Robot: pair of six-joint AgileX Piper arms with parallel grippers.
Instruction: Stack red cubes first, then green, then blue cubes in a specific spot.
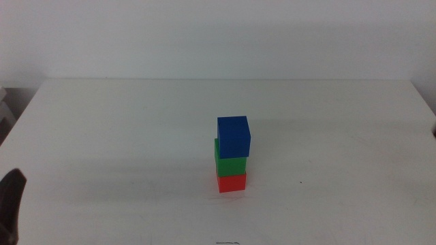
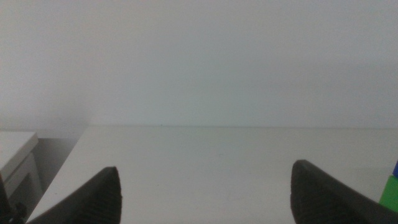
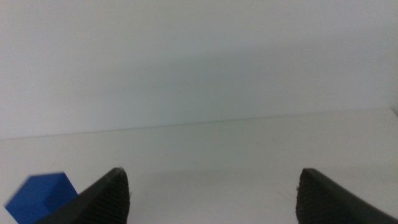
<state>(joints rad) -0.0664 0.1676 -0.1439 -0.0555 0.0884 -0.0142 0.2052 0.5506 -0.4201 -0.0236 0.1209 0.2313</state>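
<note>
Middle view: we see the red cube point(image 1: 231, 183) on the white worktop point(image 1: 102, 129), the green cube point(image 1: 229, 165) on it and the blue cube point(image 1: 234, 137) on top, sitting slightly askew, so we judge the stack done. Left tool point(image 2: 205, 193) and right tool point(image 3: 211, 193) both hang wide open, holding nothing, pulled back clear of the tower, likely so nothing nudges it.

Middle view high over the table point(image 1: 102, 122); both wrist views low, wall-facing, all sharing the blue cube point(image 1: 233, 136).
</note>
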